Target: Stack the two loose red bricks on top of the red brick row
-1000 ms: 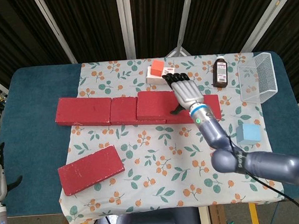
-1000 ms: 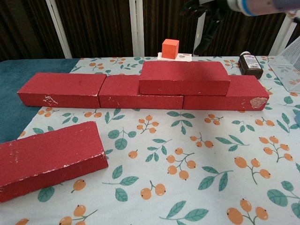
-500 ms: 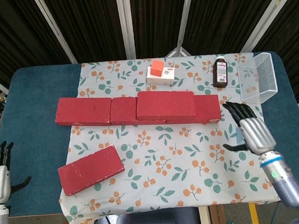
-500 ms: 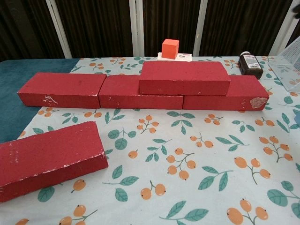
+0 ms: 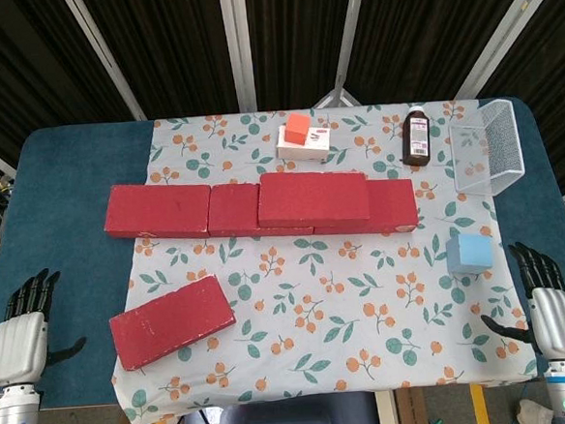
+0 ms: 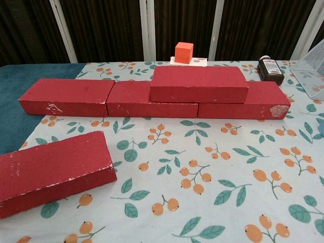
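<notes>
A row of red bricks (image 5: 181, 211) (image 6: 91, 97) runs across the middle of the floral cloth. One red brick (image 5: 313, 197) (image 6: 199, 84) lies stacked on the row's right half. A loose red brick (image 5: 172, 321) (image 6: 50, 171) lies flat at the front left, slightly skewed. My left hand (image 5: 22, 339) hovers open at the table's front left edge, left of the loose brick. My right hand (image 5: 547, 312) hovers open at the front right edge, well away from all bricks. Neither hand shows in the chest view.
An orange cube (image 5: 298, 126) (image 6: 184, 52) sits on a white box (image 5: 305, 144) behind the row. A brown bottle (image 5: 418, 136) (image 6: 270, 69) and a clear container (image 5: 491, 147) stand at the back right. A light blue cube (image 5: 470, 252) lies right of centre.
My right hand has drawn back from the stacked brick to the front right edge, letting go of it. My left hand has moved slightly further into view at the front left.
</notes>
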